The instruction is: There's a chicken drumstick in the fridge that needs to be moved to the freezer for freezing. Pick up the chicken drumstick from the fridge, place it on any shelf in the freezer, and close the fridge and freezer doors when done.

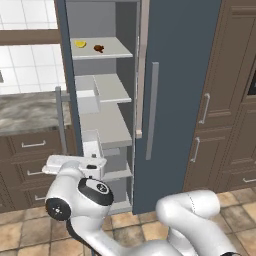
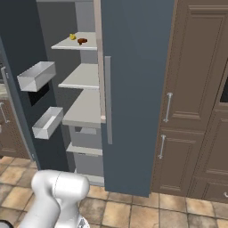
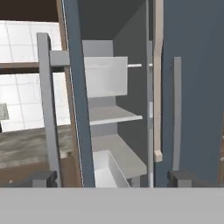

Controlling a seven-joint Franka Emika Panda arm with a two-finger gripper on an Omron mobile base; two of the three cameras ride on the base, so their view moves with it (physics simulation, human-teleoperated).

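The chicken drumstick (image 1: 99,48) lies on the top shelf (image 1: 112,49) of the open narrow compartment, upper left of the left base view, just right of a lemon wedge (image 1: 80,44). It is too small to tell its long axis or which way it points. The open door (image 2: 18,84) is seen nearly edge-on just left of the compartment. The arm is folded low; the hand (image 3: 111,178) is spread wide, holding nothing.

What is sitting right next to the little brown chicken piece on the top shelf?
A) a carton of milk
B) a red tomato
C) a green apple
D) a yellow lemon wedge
D: a small yellow lemon wedge lies just left of the chicken drumstick on the top shelf of the open compartment.
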